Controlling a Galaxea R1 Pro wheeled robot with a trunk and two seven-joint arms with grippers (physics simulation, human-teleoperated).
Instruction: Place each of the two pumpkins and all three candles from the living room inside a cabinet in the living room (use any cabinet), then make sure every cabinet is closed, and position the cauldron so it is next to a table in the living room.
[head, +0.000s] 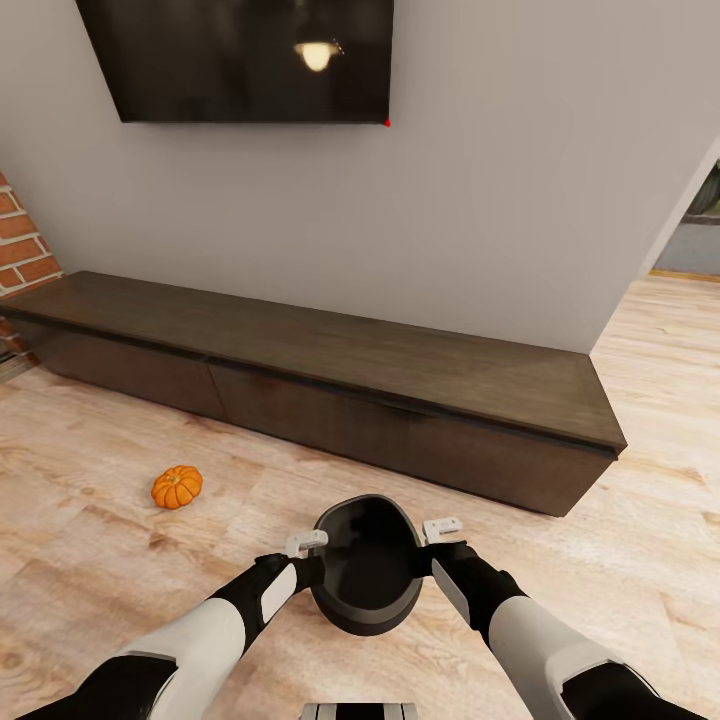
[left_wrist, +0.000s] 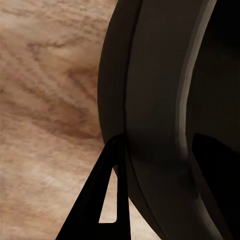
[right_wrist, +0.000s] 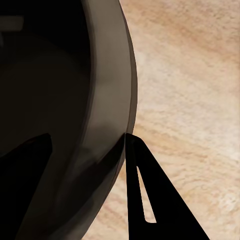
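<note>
I've got the cauldron (head: 366, 578) held off the wood floor (head: 90, 560) between both arms, mouth facing up at me. Left end effector (head: 306, 545) is clamped on its left rim, one finger (left_wrist: 100, 205) outside the wall; right end effector (head: 441, 529) clamped on the right rim, outer finger (right_wrist: 150, 200) against the wall. Pumpkin (head: 177, 487) sits on the floor to my left, near the cabinet (head: 330, 390), not touching. Cabinet fronts all shut. TV (head: 240, 60) on the wall above.

Home living room; wall-mounted TV (head: 240, 58); low wood cabinet (head: 330, 375); plank floor (head: 90, 510); seemingly brick fireplace (head: 20, 240).
</note>
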